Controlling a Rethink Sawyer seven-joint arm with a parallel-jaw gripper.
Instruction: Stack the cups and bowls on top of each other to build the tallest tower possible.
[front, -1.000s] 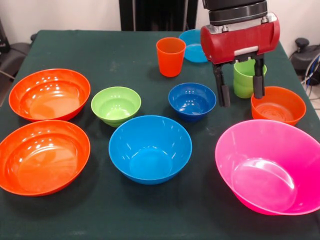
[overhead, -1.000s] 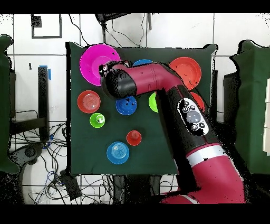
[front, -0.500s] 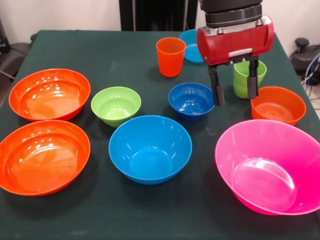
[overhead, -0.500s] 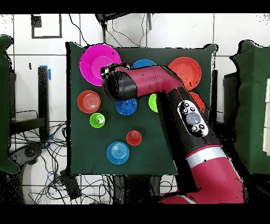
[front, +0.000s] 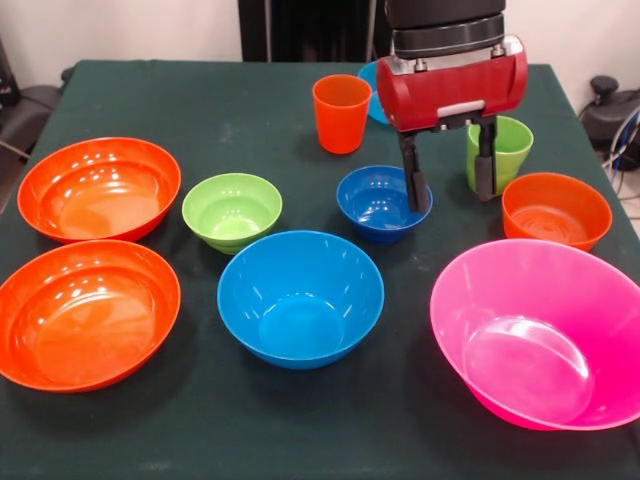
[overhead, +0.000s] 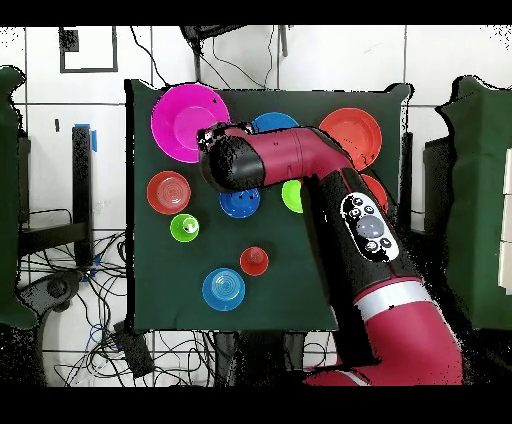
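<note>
My gripper (front: 449, 198) hangs open and empty between the dark blue bowl (front: 380, 203) and a lime green cup (front: 505, 148). Its left finger is in front of the dark blue bowl's right rim. An orange cup (front: 341, 113) stands behind, and the gripper body mostly hides a light blue bowl (front: 372, 88). A small orange bowl (front: 556, 208) sits to the right. In front are a large pink bowl (front: 540, 330), a large blue bowl (front: 300, 297) and a lime green bowl (front: 232, 210). Two large orange bowls (front: 99, 187) (front: 85, 312) lie at the left. No tower shows; each piece stands alone.
The dark green table (front: 200, 100) carries everything. From overhead the red arm (overhead: 330, 190) crosses the table and covers parts of the large blue bowl (overhead: 272, 122) and lime green bowl (overhead: 291, 195). Cables lie on the floor (overhead: 100, 330) beside the table.
The gripper has moved left in the front view, away from the small orange bowl and toward the dark blue bowl, lowering slightly. It stays open. No bowl or cup has shifted.
</note>
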